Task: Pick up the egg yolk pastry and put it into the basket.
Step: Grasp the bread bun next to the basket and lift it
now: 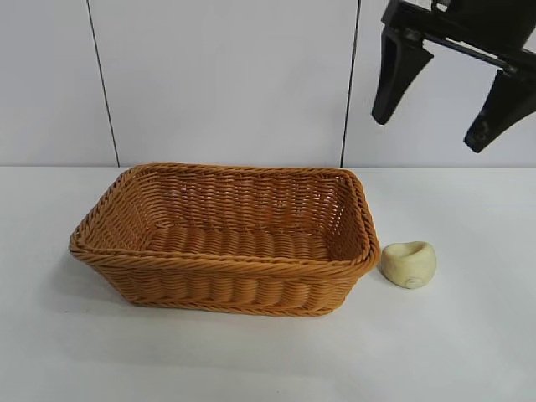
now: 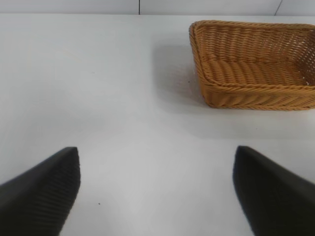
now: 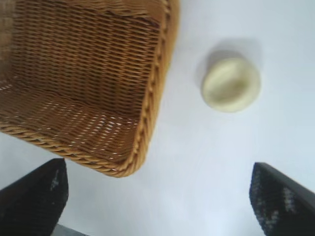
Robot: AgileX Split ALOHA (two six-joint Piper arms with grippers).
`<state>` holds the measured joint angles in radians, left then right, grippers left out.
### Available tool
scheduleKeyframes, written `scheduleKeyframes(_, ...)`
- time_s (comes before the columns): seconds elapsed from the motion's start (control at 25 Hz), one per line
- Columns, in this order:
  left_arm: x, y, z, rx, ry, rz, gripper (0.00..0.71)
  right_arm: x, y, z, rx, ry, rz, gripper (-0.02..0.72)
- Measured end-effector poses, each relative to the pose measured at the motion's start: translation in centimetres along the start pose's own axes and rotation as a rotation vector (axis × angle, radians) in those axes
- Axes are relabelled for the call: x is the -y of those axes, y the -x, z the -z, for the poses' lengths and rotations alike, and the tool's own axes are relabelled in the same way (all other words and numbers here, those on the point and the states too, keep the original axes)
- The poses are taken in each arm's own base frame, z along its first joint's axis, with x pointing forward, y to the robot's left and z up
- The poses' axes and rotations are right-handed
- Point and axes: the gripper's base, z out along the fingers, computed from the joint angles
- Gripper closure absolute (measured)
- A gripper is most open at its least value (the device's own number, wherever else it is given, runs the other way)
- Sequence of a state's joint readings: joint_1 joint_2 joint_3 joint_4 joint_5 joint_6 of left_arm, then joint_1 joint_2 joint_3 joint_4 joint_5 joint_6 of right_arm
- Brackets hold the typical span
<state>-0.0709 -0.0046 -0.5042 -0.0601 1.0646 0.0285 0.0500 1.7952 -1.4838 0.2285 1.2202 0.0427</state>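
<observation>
Egg yolk pastry sits on the white counter just beside the wicker basket, at approx 3 o'clock from it, not inside. Right hand hangs high above at the pastry's 12 o'clock, fingers spread wide, grasping nothing. Left hand is also released, low over bare counter w/ the basket well off, around 1 o'clock.

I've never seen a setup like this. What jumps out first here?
The big woven basket sits mid-table with nothing in it. Just off its right end lies a small pale pastry, close to the rim but apart from it. High above that, the right gripper hangs open, holding nothing.
</observation>
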Motion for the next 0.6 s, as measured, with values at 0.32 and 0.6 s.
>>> scheduleKeyframes(0.32, 0.0, 0.0, 0.0, 0.000, 0.001, -0.001, 0.084, 1.4, 0.5, 0.0, 0.030, -0.009, -0.036, 0.010)
scheduleKeyframes(0.6, 0.0, 0.0, 0.0, 0.000, 0.001, -0.003, 0.084, 2.1, 1.6, -3.8, -0.046, -0.009, -0.061, 0.010)
